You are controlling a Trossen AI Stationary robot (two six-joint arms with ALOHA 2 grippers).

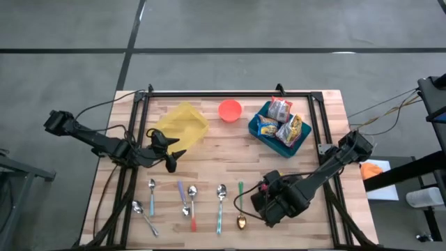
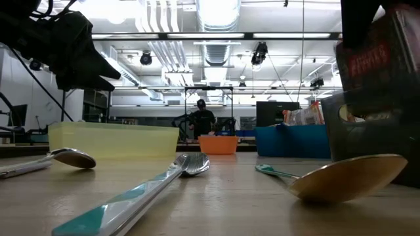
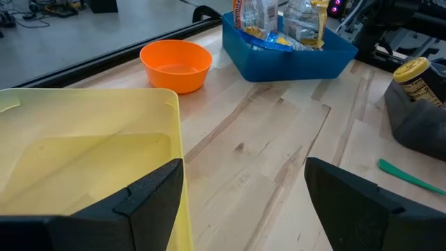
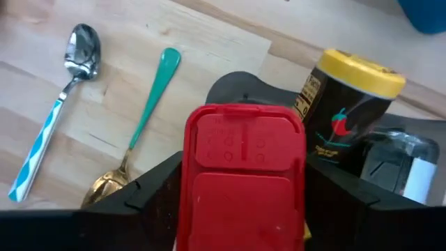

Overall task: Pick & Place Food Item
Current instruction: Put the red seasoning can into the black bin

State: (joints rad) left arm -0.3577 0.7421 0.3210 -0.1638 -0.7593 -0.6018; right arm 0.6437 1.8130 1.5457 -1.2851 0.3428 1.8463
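One red-lidded spice jar (image 4: pixel 244 174) is sitting clasped between the right gripper's (image 4: pixel 240 209) fingers, its lid facing the wrist camera, long axis running along the gripper. From overhead, the arm is hiding it. A yellow-capped dark bottle (image 4: pixel 348 111) is standing just beside the jar, the gold spoon (image 4: pixel 111 185) near. Well apart, the left gripper (image 1: pixel 171 150) is hovering with jaws spread beside the yellow container (image 1: pixel 182 124).
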